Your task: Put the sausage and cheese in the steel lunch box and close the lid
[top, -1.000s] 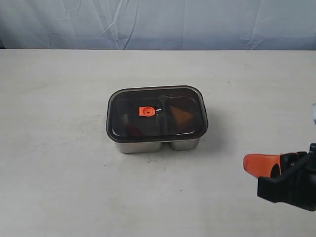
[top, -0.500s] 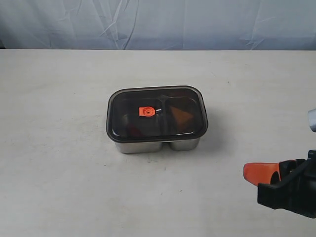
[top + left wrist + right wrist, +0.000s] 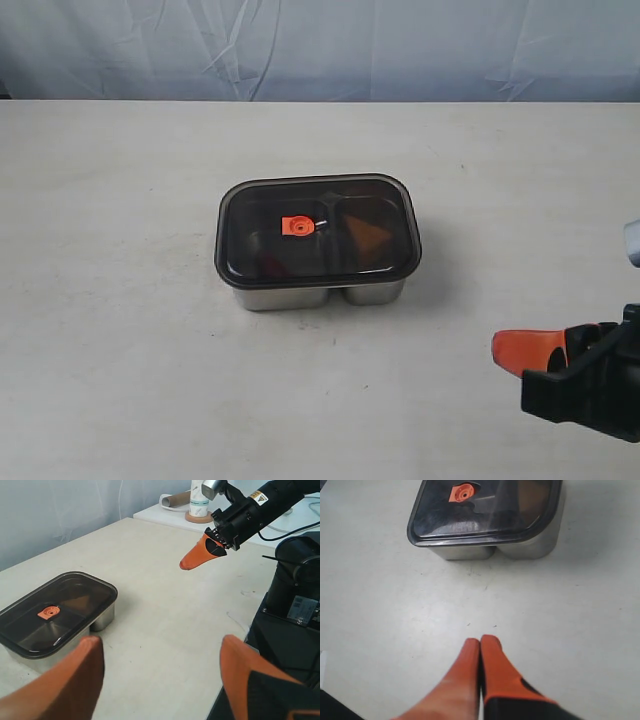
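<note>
**Item 1, steel lunch box [image 3: 300, 296].** Stands mid-table [image 3: 120, 200], well apart from both arms.

**Item 2, lid [image 3: 325, 238].** Lies on the box, covering both compartments, with the orange valve [image 3: 297, 227] uppermost. The rim looks level all round. Whether the seal is pressed fully home cannot be told.

**Item 3, cheese [image 3: 368, 236].** Inside the box and dimly visible through the lid, in the compartment on the exterior view's right.

**Item 4, sausage [image 3: 270, 264].** A faint red shape under the lid, in the other compartment.

**Item 5, right gripper [image 3: 479, 642].** The orange tips are pressed together with nothing between them. It hangs above bare table on the near side of the box, clear of it.

**Item 6, left gripper [image 3: 160, 660].** The jaws are spread wide and empty, off to one side of the box.

**Handling note (judgement).** The loading and covering look finished, so what remains is confirming the closure or backing away.
- If a press is wanted, the closed right tips suit it.
- Come straight down near the rim rather than on the valve.
- Work opposite edges evenly and avoid any sideways push, since the light box could skid.
- Otherwise lift clear before travelling.
</note>
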Motion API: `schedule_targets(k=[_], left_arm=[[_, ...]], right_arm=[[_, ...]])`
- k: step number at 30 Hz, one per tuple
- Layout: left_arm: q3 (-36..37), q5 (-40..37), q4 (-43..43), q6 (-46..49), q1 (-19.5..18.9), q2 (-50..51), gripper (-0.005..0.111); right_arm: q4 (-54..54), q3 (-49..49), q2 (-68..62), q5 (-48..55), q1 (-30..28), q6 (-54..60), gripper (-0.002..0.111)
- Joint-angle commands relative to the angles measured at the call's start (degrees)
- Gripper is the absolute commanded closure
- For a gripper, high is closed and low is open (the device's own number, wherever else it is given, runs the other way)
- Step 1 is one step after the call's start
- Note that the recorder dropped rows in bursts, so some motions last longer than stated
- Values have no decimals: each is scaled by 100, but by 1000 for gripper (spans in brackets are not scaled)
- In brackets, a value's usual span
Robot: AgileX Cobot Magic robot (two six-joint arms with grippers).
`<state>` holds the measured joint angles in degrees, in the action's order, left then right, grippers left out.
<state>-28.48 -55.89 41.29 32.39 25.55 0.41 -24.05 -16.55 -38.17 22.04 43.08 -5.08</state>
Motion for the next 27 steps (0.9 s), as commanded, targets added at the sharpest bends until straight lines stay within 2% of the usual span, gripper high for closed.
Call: schedule_targets(k=[1, 5, 10, 16, 20, 23, 27], left_arm=[[20, 53, 38, -32, -64, -41, 44], [20, 43, 38, -32, -515, -41, 44], [20, 130, 164, 110, -1304, -41, 44], [255, 1959, 279, 123, -2244, -41, 44], [636, 2648, 237, 111, -2809, -41, 44], [956, 2845, 333, 97, -3064, -41, 44], [1428, 2997, 632, 97, -3169, -41, 44]], right_arm=[[-2, 25, 18, 22, 24, 15, 109], [-2, 25, 18, 22, 24, 15, 109], [6, 25, 18, 22, 24, 3, 109], [6, 25, 18, 22, 24, 3, 109], [6, 25, 18, 22, 24, 3, 109], [6, 25, 18, -4, 24, 1, 109], [6, 25, 18, -17, 24, 1, 109]])
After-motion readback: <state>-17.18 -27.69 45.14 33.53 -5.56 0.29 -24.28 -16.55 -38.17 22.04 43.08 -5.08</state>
